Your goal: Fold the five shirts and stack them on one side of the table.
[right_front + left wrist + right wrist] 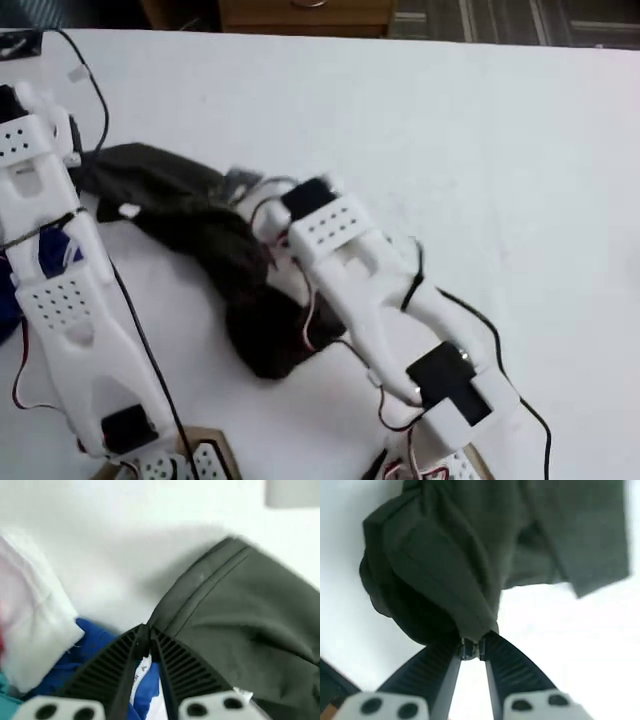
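1. white table, flat top.
2. dark shirt crumpled on it, left of centre, toward the front edge.
3. blue cloth at the left edge, white cloth lying against it, near the dark shirt.

Dark shirt lies bunched in a long, rumpled strip, its hemmed end pulled out flat. Just beside that end, a blue shirt and a white shirt sit heaped, possibly overlapping.

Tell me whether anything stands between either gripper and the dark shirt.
Nothing visible does. The left gripper is shut on the hem of the dark shirt, the right gripper on a bunched fold of it. A blue shirt and a white shirt lie beside the left gripper, not between.
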Robot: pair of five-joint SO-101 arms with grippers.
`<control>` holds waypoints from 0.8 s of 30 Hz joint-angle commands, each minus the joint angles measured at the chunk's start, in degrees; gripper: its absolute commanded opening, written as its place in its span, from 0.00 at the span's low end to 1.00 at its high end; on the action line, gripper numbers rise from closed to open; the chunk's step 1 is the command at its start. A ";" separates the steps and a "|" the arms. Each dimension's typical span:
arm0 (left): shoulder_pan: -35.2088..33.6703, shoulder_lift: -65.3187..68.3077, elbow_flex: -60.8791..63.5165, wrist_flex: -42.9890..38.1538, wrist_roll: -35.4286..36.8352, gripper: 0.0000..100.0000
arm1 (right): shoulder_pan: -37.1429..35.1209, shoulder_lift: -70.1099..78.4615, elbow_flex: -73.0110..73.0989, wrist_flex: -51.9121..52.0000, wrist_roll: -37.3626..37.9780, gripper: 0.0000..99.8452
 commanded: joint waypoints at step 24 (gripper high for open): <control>-0.70 -23.91 -3.38 0.88 -7.56 0.03 | 11.03 -14.81 -41.85 10.68 0.53 0.02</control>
